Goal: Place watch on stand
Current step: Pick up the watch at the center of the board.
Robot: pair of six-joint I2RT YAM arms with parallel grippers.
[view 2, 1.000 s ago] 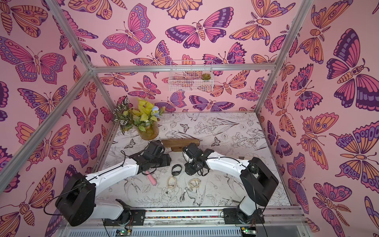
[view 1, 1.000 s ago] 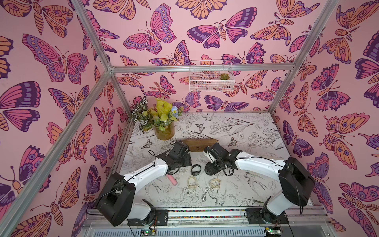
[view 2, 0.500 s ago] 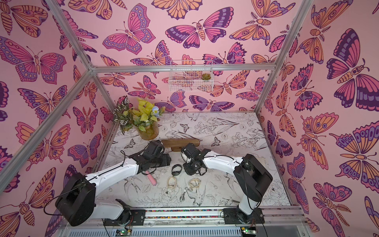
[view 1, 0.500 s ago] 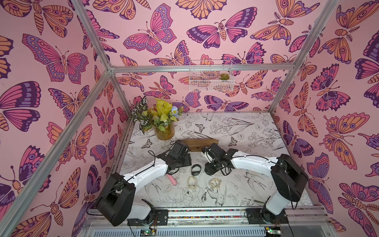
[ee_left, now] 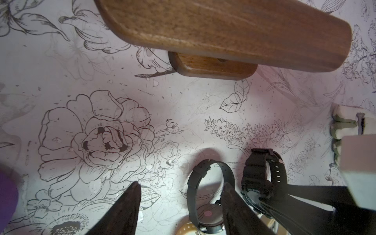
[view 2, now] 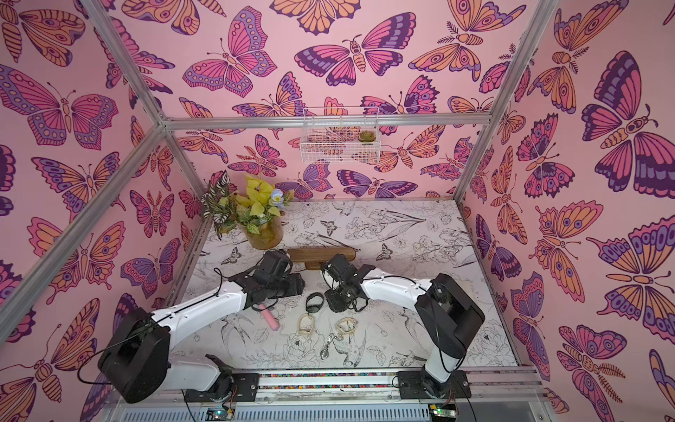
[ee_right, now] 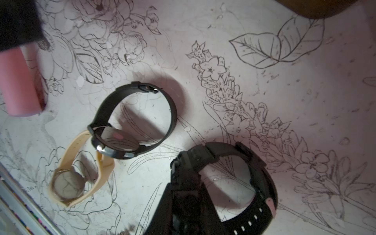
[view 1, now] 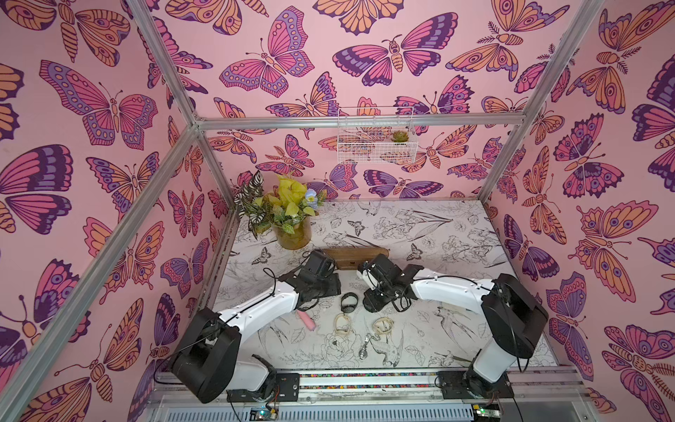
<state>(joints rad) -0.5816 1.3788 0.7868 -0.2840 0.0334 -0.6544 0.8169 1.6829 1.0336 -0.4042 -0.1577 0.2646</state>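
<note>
The stand [view 1: 352, 255], a brown wooden bar on a small base, lies across the table behind both grippers and shows close up in the left wrist view [ee_left: 223, 30]. In the right wrist view my right gripper [ee_right: 188, 189] is shut on the case of a chunky black watch [ee_right: 223, 149], which stands on edge on the table with its strap looped. In both top views this gripper [view 1: 372, 308] points down right of a slim black watch [view 1: 349, 303]. My left gripper [ee_left: 181, 184] hangs open, holding nothing, over the table by the slim black watch [ee_left: 191, 189].
Two beige watches [view 1: 342, 324] [view 1: 382, 327], a pink cylinder [view 1: 306, 320] and a small silver piece [view 1: 363, 347] lie nearer the front rail. A vase of flowers [view 1: 292, 234] stands at the back left by the stand. A wire basket [view 1: 376, 139] hangs on the back wall.
My right gripper's jaws have closed in on the chunky black watch, and the right arm's elbow has swung inward. The left arm has not moved.
</note>
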